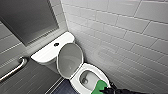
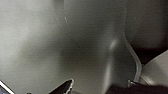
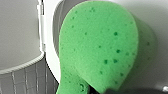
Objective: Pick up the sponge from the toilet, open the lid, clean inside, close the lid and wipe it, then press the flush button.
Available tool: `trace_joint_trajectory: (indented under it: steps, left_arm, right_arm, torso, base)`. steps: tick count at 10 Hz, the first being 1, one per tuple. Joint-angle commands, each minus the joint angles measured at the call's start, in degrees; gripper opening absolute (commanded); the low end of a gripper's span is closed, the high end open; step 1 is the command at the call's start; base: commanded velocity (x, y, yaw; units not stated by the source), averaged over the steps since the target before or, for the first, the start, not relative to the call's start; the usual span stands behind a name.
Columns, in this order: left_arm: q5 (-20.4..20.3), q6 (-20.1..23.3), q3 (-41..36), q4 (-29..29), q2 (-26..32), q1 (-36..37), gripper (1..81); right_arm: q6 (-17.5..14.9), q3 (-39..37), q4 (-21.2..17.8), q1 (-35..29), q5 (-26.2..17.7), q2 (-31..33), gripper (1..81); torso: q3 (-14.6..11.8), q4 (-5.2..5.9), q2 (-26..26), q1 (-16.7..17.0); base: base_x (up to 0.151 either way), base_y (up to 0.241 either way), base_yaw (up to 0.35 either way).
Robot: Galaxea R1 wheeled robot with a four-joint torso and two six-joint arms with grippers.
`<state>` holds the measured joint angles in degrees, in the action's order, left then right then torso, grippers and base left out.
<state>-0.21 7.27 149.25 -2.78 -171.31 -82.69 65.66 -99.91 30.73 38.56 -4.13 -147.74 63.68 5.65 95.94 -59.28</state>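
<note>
Green sponge, clamped in the right gripper, points left from it over the toilet's near rim; lid stands open.

Green sponge at toilet rim, lid upright

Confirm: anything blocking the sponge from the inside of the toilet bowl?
Nothing visible. The lid stands raised in front of the tank, so the toilet bowl is open. The sponge, in the right gripper, is already at the bowl's rim.
</note>
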Motion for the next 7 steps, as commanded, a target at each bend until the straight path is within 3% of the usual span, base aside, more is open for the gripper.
trace_joint_trajectory:
  steps: [1, 7]
  left_arm:
    - [4.5, 0.2, -0.2, 0.4, 0.1, -0.7, 81.1]
    - [4.6, 0.2, -0.2, 0.3, 0.5, -0.7, 81.1]
  right_arm:
    - [-0.1, -3.6, 2.2, -13.1, -4.1, -0.5, 1.0]
    - [-0.3, -15.3, 4.0, -19.8, -7.5, -8.2, 1.0]
  torso:
    - [0.0, 0.0, 0.0, 0.0]
    - [0.0, 0.0, 0.0, 0.0]
  base:
    - [0.0, 0.0, 0.0]
    - [0.0, 0.0, 0.0]
